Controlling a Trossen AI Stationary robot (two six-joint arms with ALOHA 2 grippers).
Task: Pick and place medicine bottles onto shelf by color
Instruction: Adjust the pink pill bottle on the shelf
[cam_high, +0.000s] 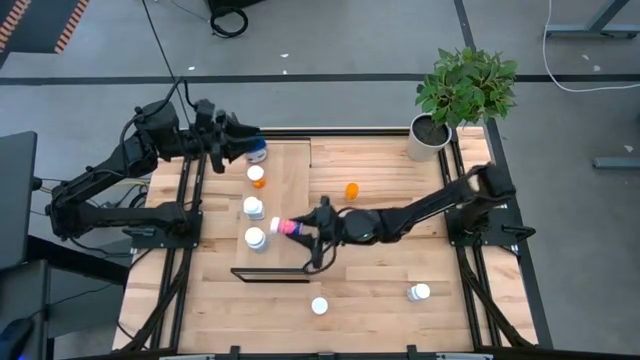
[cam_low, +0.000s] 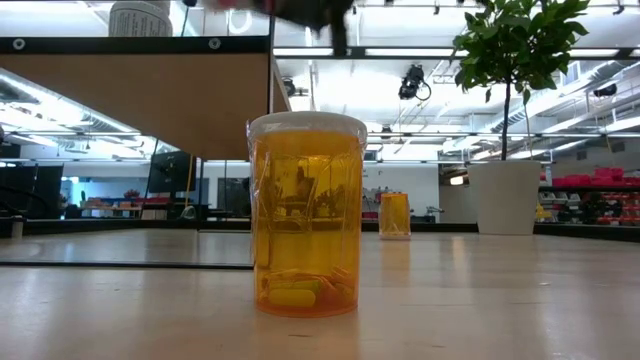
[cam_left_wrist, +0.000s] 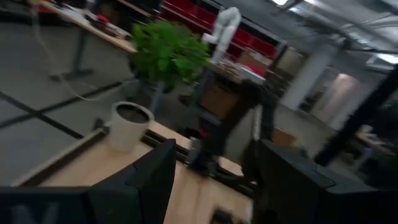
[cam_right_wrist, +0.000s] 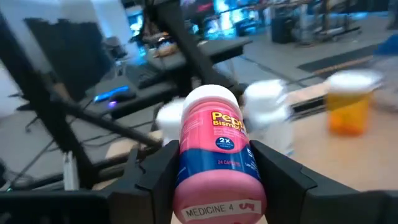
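Translucent glossy orange plastic pill bottle (cam_low: 306, 215) with a matt white cap. Smooth pink plastic bottle (cam_right_wrist: 215, 155) with a printed glossy label and white cap, between matt black fingers (cam_right_wrist: 154, 171). Pale slatted wooden tabletop (cam_high: 380, 285), satin finish. Light-wood shelf board (cam_high: 285, 215). Smooth white plant pot (cam_high: 428, 138).

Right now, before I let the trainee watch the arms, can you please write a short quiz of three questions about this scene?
1. True or false: the right gripper holds the pink, white-capped medicine bottle.
2. The small bottle alone on the slatted wooden tabletop, between the long light-wood shelf and the white plant pot, is: A orange, B blue, C green.
3. Is the left gripper open or shut?
Key: 1 true; 2 A; 3 open.
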